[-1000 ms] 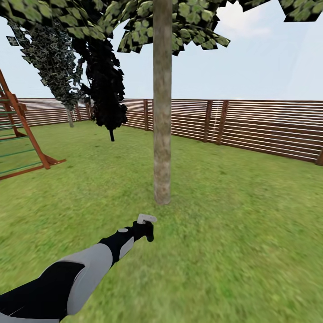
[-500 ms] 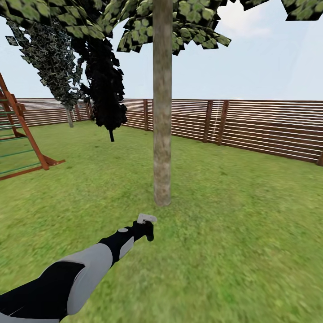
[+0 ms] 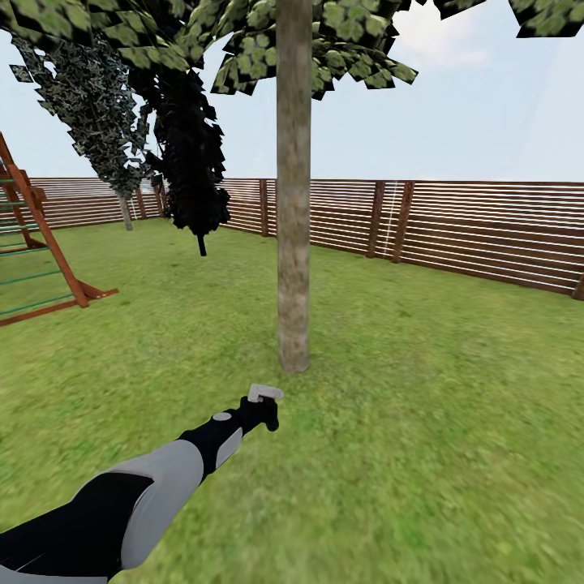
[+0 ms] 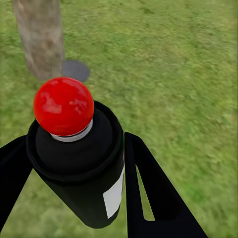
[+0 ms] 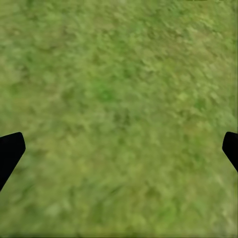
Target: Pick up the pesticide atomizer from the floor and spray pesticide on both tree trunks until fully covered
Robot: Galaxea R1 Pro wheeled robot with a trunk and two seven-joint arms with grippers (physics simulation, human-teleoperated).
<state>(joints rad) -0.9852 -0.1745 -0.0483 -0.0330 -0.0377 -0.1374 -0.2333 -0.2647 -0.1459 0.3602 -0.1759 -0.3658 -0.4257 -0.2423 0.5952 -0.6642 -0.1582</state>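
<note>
A round, matte black spray bottle [image 4: 79, 163] with a white label and a glossy red ball on top is clamped between the 2 flat black fingers [image 4: 153, 198] of the left gripper [image 3: 261, 410]. In the head view the left arm is held out, near the foot of a straight, mottled grey-tan tree trunk [image 3: 293, 203]. A flat grey disc [image 4: 75, 70] is seen in the grass just beside the trunk's base. The rough green lawn [image 3: 422, 405] is ringed by a brown slatted wooden fence [image 3: 478, 231]. The right gripper [image 5: 119, 148] is spread wide above blurred grass, only its black fingertips [image 5: 10, 151] being seen.
</note>
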